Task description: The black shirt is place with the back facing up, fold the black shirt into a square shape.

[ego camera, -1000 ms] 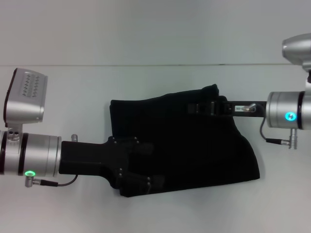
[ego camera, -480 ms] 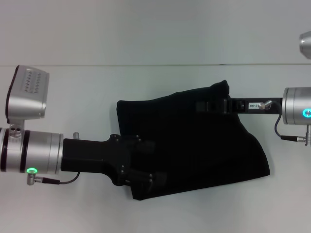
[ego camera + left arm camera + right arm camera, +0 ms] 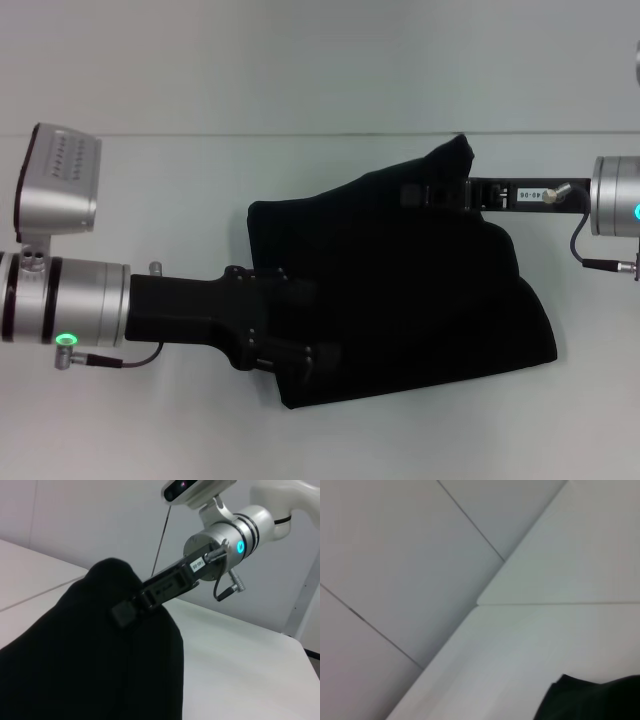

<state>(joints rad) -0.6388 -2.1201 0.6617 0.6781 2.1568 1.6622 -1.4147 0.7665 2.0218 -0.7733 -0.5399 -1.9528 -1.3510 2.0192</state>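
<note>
The black shirt [image 3: 400,290] lies folded in a rough rectangle on the white table, plain black side up. My left gripper [image 3: 300,355] is at the shirt's near left corner, open over the cloth. My right gripper [image 3: 430,192] is shut on the far edge and holds it up in a peak. In the left wrist view the right gripper [image 3: 125,614] pinches the top of that raised fold of the black shirt [image 3: 90,655]. A corner of the black shirt [image 3: 595,700] shows in the right wrist view.
The white table [image 3: 150,200] runs back to a far edge where a pale wall [image 3: 300,60] rises. Bare tabletop lies to the left, in front and to the right of the shirt.
The right gripper has moved up, while the left gripper has hardly moved. The far edge held by the right gripper now stands higher in a peak.
</note>
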